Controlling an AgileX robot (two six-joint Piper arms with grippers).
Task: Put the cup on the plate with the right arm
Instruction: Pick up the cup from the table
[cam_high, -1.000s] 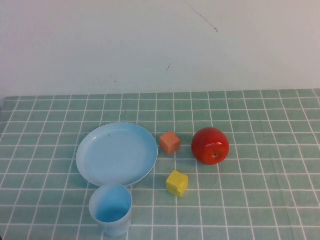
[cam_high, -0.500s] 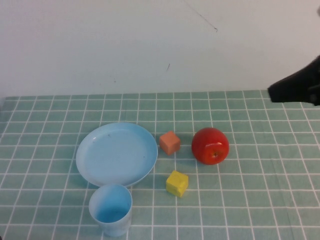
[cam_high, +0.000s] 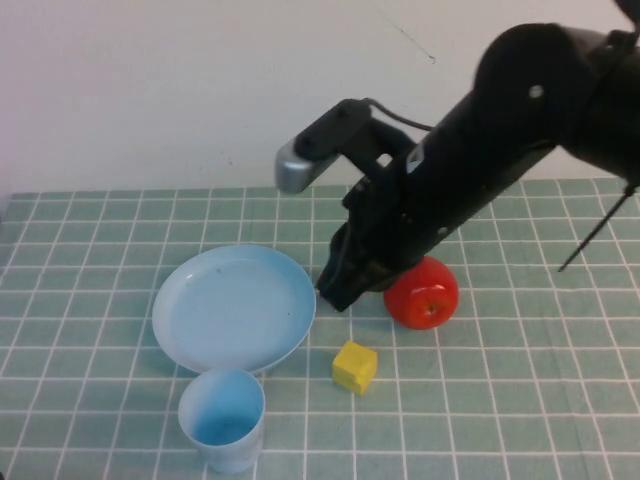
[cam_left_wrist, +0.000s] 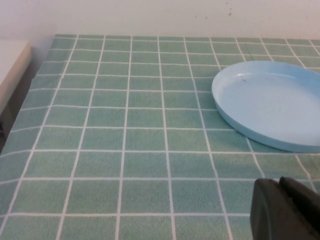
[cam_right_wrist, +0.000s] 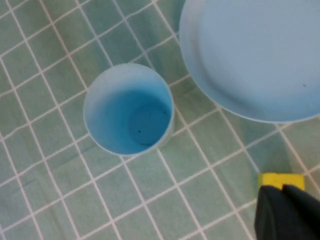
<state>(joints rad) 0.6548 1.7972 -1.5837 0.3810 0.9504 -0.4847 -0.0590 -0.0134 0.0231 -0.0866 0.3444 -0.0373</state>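
The small light blue cup (cam_high: 222, 418) stands upright and empty at the table's front left, just in front of the wide light blue plate (cam_high: 234, 307). The black right arm reaches in from the right. My right gripper (cam_high: 333, 296) hangs shut and empty beside the plate's right rim, above the table. In the right wrist view the cup (cam_right_wrist: 128, 110) and plate (cam_right_wrist: 250, 55) lie below, and the right gripper (cam_right_wrist: 282, 189) is over the yellow cube. My left gripper (cam_left_wrist: 280, 181) is shut, above the table, away from the plate (cam_left_wrist: 270, 102).
A yellow cube (cam_high: 354, 367) lies to the right of the cup. A red apple (cam_high: 425, 295) sits to the right of the plate, partly behind the right arm. A green checked cloth covers the table, with a white wall behind.
The right arm has swept in from the right edge to the plate's right rim, covering the orange cube. Cup, plate, apple and yellow cube have not moved.
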